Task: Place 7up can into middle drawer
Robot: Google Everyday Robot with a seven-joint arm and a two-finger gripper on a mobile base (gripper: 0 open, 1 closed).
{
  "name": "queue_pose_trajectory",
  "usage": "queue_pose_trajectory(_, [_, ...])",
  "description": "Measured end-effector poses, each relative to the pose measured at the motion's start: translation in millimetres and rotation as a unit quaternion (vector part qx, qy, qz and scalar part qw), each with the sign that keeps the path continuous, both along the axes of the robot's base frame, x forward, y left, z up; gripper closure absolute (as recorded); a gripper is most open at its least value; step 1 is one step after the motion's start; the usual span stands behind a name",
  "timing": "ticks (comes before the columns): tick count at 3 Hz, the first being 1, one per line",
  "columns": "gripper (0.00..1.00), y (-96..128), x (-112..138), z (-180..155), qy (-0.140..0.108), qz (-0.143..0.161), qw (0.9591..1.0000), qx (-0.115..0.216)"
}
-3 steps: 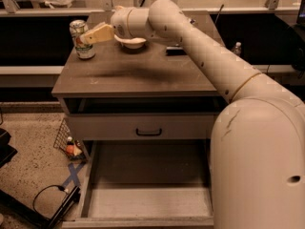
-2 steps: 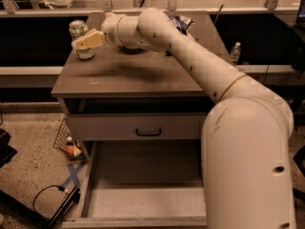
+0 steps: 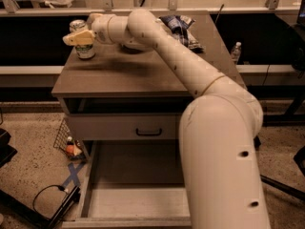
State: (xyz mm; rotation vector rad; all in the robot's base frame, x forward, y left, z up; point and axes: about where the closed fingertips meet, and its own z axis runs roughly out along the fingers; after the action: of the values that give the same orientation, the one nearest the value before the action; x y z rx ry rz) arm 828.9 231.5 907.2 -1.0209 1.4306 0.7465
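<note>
The 7up can (image 3: 84, 47), whitish with green lettering, stands upright at the back left of the brown cabinet top (image 3: 128, 75). My gripper (image 3: 82, 30) is at the can, reaching in from the right. One yellowish finger (image 3: 77, 37) crosses the can's front and the other lies behind it, so the can sits between them. The jaws look open around it. The middle drawer (image 3: 138, 199) is pulled out at the bottom of the view, its flat grey floor bare. My arm hides its right part.
A closed grey drawer front with a black handle (image 3: 148, 131) sits above the open drawer. A dark snack bag (image 3: 183, 28) lies at the back right of the top. A wire basket with items (image 3: 69, 144), blue tape (image 3: 74, 173) and a cable are on the floor at left.
My gripper has shifted a little left from beside the can and now straddles it. The can has not moved.
</note>
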Motion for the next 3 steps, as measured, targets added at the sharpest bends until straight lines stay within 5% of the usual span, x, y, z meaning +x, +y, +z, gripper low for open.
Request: queue_pose_trajectory(3, [0.88, 19.2, 7.0, -5.1, 0.006, 0.010, 0.9999, 0.006])
